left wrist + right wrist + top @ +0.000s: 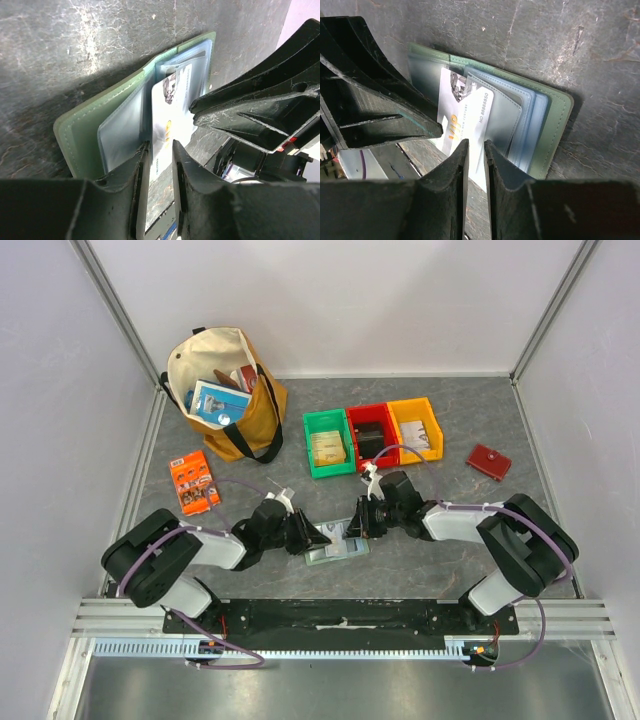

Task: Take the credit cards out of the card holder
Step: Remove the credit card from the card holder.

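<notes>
Tabletop (520, 420) from above, with both arms folded inward to its near centre. The left arm (190, 550) enters from the left and the right arm (480, 525) from the right. The left hand (312, 537) and right hand (358, 523) meet tip to tip, just beside one another.

The card holder (338, 551) lies flat under that meeting point, a little to the base side of it. Neither arm is clearly nearer; both hands are at it.

Wrist views: the holder lies open like a book, green cover down and clear pockets up. Each hand has it directly ahead of its fingertips, with the other hand crossing in from the side. A white card (162, 125) marked VIP juts from a middle pocket. A second white card (481, 117), bearing a number, overlaps it.

In each wrist view the cards' long axis runs out of the pocket and down into the slit between the fingers. A draw straight back along that axis is therefore judged the coming move.

The left fingers (142, 172) stand nearly together, with card face showing in the narrow slit; the right fingers (492, 170) likewise. Whether either hand is clamped on a card cannot be told.
</notes>
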Controlling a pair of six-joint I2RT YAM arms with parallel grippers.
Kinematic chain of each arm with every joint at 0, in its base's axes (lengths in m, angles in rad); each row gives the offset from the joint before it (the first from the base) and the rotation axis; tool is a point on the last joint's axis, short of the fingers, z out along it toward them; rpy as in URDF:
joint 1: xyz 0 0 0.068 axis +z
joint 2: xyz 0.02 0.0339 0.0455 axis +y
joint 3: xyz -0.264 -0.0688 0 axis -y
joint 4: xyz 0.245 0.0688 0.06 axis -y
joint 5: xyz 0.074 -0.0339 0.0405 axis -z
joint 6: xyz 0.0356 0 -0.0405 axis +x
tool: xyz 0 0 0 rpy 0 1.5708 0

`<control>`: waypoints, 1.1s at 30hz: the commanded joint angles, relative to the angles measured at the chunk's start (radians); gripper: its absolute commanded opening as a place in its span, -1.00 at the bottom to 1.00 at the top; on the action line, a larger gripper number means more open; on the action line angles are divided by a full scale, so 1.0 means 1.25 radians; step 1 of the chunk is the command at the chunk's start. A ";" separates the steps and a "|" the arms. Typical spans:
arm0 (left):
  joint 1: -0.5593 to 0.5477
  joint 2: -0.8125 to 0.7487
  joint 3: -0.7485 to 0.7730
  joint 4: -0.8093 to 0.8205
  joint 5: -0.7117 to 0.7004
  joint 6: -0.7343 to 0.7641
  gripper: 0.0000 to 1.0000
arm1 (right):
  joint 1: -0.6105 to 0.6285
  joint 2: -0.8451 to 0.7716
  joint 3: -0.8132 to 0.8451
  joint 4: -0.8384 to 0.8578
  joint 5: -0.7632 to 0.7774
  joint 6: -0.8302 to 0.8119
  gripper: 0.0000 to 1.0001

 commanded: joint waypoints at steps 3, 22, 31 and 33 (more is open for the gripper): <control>0.004 0.067 -0.001 0.078 0.033 0.021 -0.42 | -0.007 0.012 -0.031 -0.065 0.043 -0.034 -0.49; 0.036 -0.197 -0.021 -0.299 -0.071 0.100 -0.96 | -0.035 -0.032 -0.003 -0.126 0.059 -0.085 -0.48; 0.041 -0.313 0.061 -0.490 -0.106 0.176 -0.96 | -0.035 -0.160 0.129 -0.303 0.083 -0.174 -0.14; 0.047 -0.344 0.088 -0.523 -0.102 0.201 -0.96 | -0.035 -0.194 0.174 -0.337 0.092 -0.199 0.12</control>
